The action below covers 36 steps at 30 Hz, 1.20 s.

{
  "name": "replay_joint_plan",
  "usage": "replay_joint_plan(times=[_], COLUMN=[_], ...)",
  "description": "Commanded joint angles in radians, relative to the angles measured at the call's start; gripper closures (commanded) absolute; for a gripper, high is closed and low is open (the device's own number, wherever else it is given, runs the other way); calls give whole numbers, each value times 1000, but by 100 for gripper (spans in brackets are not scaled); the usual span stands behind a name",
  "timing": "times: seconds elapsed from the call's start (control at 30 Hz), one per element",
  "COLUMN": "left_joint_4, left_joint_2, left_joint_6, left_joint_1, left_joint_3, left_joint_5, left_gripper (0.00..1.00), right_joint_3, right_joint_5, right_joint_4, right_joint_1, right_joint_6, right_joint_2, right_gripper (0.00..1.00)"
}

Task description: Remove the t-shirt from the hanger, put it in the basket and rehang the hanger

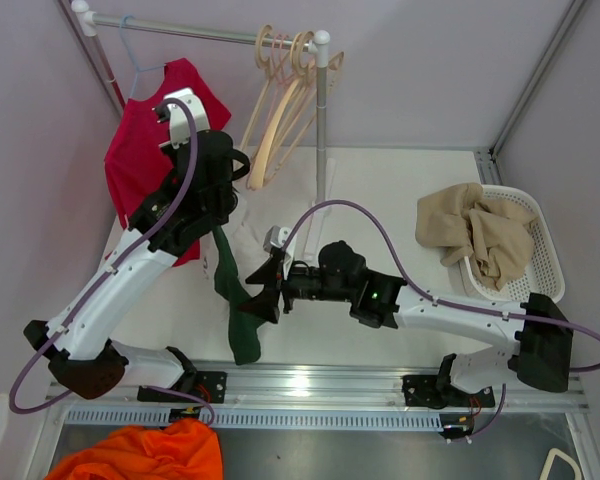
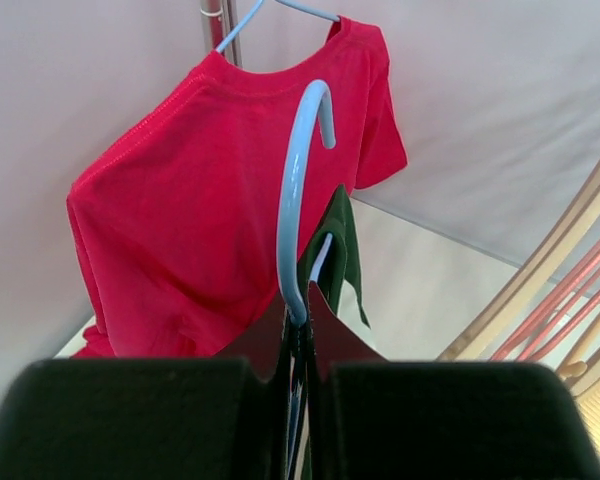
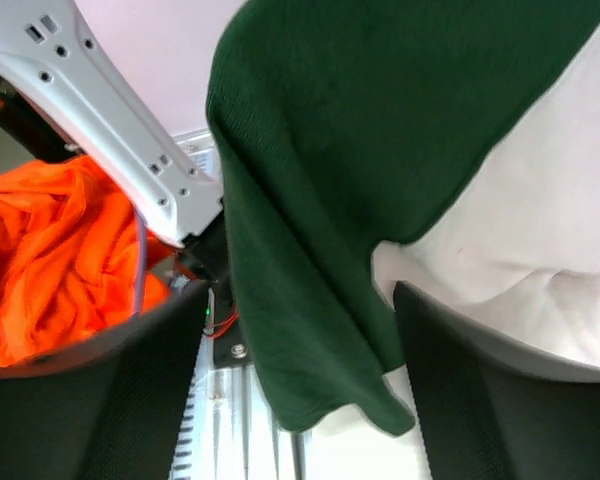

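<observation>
1. Garment: dark green and white t-shirt (image 1: 242, 335); draped on a pale blue plastic hanger (image 2: 292, 200), held above the white bench (image 1: 400, 190), left of centre; long axis hangs down from the hanger toward the near edge.
2. Holder: left fingers (image 2: 260, 410); closed tight on the hanger's neck below the hook; the shirt's top lies just beyond them.
3. Puller: right fingers (image 3: 480, 400); spread wide, one on each side of the shirt's lower green fold; cloth between them, not pinched; judged the nearer arm for drawing the shirt off.

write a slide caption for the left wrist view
Left gripper clamped on the pale blue hanger carrying the green t-shirt, red t-shirt hanging behind.
</observation>
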Motion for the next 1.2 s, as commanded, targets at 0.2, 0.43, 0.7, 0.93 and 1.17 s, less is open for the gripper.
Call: replay_joint_plan(times=[0.2, 0.43, 0.7, 0.93, 1.17], left_joint_4=[-16, 26, 82, 81, 61], left_joint_2=[-17, 3, 43, 118, 198], left_joint_6=[-80, -103, -54, -60, -33], left_joint_1=[-12, -10, 69, 142, 156], left_joint_3=[10, -30, -1, 65, 182], left_joint_5=[44, 69, 128, 170, 176], left_gripper=[99, 99, 99, 99, 99], right_joint_3=[37, 28, -38, -113, -233], right_joint_5=[27, 1, 38, 178, 274], right_joint_4=[98, 44, -88, -168, -128], right_joint_1=[13, 40, 142, 298, 381], right_joint_6=[-3, 6, 18, 63, 145], right_joint_2=[40, 6, -118, -202, -193], right_gripper=[80, 100, 100, 100, 100])
